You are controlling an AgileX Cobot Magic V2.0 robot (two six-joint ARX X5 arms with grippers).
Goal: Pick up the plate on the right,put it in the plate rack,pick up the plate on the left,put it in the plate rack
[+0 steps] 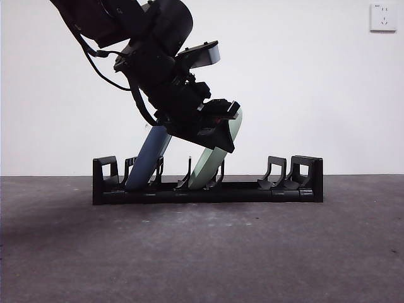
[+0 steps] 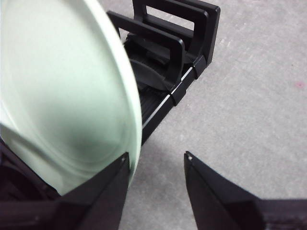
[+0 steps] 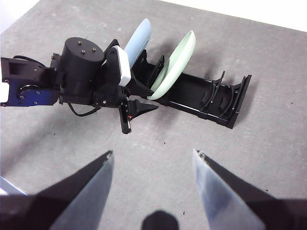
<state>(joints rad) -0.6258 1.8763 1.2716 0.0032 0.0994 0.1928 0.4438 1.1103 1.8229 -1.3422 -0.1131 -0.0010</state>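
Both plates sit in the rack (image 1: 208, 189) now, so the task looks close to done. The blue plate (image 1: 148, 158) leans in a slot near one end; the green plate (image 1: 214, 161) leans in a slot about mid-rack, one slot over, the two apart and tilted the same way. The slots toward the other end stand unfilled. The rack rests on the grey bench (image 1: 202, 252).

What is left, judging from this: the left end effector (image 2: 156, 165) needs to clear away from the green plate and pull back. Nothing else seems to remain to be picked up.

The left end effector is released, jaws spread. In the left wrist view the green plate's rim (image 2: 72, 105) lies just beside one jaw, at or almost at its tip, and between the two jaws; contact is too close to call. In the front view this arm comes down from the top and hangs over the green plate's upper edge.

The right end effector (image 3: 153, 163) is also released and holds nothing, well apart from the rack (image 3: 201, 96), waiting above the bench.
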